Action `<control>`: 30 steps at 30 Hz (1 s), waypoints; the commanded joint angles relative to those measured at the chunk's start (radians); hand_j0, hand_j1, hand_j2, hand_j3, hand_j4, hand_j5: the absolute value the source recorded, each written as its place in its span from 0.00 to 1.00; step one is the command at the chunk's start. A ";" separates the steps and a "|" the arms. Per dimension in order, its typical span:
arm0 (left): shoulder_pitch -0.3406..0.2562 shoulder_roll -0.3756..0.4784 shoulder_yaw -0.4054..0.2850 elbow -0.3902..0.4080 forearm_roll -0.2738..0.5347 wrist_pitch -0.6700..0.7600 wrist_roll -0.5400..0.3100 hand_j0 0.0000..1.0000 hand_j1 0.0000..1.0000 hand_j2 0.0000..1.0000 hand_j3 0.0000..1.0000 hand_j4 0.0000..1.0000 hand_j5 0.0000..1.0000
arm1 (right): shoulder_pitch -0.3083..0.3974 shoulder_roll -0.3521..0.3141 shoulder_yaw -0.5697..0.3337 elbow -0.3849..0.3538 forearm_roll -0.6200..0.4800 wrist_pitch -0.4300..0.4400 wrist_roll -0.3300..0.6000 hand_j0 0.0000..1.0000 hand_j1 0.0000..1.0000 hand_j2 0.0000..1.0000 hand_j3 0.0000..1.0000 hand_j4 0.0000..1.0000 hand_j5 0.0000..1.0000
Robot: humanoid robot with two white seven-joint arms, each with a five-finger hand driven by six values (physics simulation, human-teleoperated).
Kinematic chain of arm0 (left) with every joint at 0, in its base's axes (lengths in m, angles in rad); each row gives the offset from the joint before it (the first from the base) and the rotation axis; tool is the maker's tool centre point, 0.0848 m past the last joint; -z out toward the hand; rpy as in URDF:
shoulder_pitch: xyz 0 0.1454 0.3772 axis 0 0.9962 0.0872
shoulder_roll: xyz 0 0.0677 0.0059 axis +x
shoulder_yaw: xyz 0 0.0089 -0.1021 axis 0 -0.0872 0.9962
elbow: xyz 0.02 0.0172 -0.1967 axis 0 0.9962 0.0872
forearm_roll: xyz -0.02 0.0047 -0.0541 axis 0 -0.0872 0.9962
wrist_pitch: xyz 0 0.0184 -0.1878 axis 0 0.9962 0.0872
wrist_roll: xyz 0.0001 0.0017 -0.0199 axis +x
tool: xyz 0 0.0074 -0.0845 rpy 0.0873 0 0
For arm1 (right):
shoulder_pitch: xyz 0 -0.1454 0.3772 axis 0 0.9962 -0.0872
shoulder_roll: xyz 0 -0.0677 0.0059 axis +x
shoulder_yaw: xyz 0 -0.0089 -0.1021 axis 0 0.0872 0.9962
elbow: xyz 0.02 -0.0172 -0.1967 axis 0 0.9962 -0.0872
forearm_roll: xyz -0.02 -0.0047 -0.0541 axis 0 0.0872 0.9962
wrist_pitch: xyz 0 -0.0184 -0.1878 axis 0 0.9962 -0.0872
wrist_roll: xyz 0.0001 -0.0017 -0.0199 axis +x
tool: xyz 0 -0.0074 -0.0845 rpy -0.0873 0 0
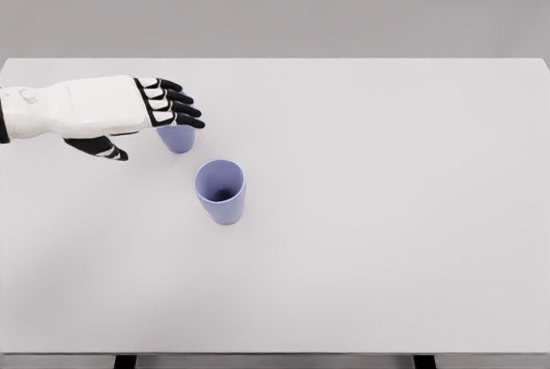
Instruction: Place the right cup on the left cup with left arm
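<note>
Two light purple cups stand upright on the white table. The right cup is in full view near the middle left, its mouth facing up. The left cup stands farther back and to the left, and only its lower part shows under my left hand. That hand comes in from the left edge, hovering over the left cup with its fingers stretched out and the thumb spread below. It holds nothing. It is apart from the right cup, up and to the left of it.
The table's front edge runs along the bottom of the view, with two dark legs showing beneath it. A grey wall stands behind the table's far edge.
</note>
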 commanded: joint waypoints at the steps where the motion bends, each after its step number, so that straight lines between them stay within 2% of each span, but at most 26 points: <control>1: 0.000 -0.037 -0.005 -0.001 0.002 0.003 0.001 1.00 1.00 1.00 1.00 1.00 1.00 | 0.000 0.000 0.000 0.000 -0.001 0.000 0.000 1.00 1.00 1.00 1.00 1.00 1.00; 3: 0.000 -0.054 -0.014 0.000 0.002 0.003 0.001 1.00 1.00 1.00 1.00 1.00 1.00 | 0.000 0.000 0.000 0.000 -0.001 0.000 0.000 1.00 1.00 1.00 1.00 1.00 1.00; 6: -0.023 -0.077 -0.075 0.000 -0.001 0.003 0.001 1.00 1.00 1.00 1.00 1.00 1.00 | 0.000 0.000 0.000 0.000 -0.001 0.000 0.000 1.00 1.00 1.00 1.00 1.00 1.00; 14: -0.021 -0.096 -0.081 0.000 -0.038 0.003 0.001 1.00 1.00 1.00 1.00 1.00 1.00 | 0.000 0.000 0.000 0.000 -0.001 0.000 0.000 1.00 1.00 1.00 1.00 1.00 1.00; 15: -0.023 -0.097 -0.101 0.000 -0.039 0.003 0.001 1.00 1.00 1.00 1.00 1.00 1.00 | 0.000 0.000 0.000 0.000 -0.001 0.000 0.000 1.00 1.00 1.00 1.00 1.00 1.00; 18: -0.023 -0.137 -0.138 0.000 -0.102 0.003 0.001 1.00 1.00 1.00 1.00 1.00 1.00 | 0.000 0.000 0.000 0.000 -0.001 0.000 0.000 1.00 1.00 1.00 1.00 1.00 1.00; 30: -0.025 -0.162 -0.154 0.000 -0.133 0.003 0.001 1.00 1.00 1.00 1.00 1.00 1.00 | 0.000 0.000 0.000 0.000 -0.001 0.000 0.000 1.00 1.00 1.00 1.00 1.00 1.00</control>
